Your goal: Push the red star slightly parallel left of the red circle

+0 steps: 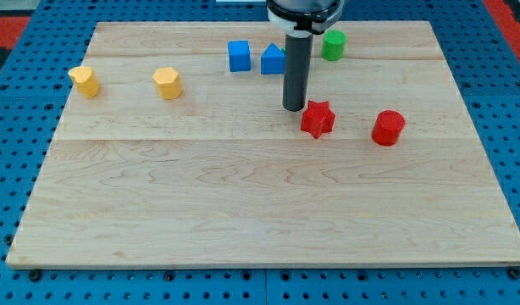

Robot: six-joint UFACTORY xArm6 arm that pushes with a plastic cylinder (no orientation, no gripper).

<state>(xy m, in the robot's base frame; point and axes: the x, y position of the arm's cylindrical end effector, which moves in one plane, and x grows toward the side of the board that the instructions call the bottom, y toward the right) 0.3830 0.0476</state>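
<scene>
The red star [318,119] lies on the wooden board [243,203], right of the middle. The red circle [388,128] stands to the star's right, at about the same height in the view, with a gap between them. My tip [294,108] is down at the board just to the upper left of the red star, very close to it or touching it.
A blue cube [239,56] and a blue triangular block [273,60] sit near the view's top, behind the rod. A green block [333,45] is at the top, right of the rod. Two yellow blocks [85,81] [168,83] lie at the upper left.
</scene>
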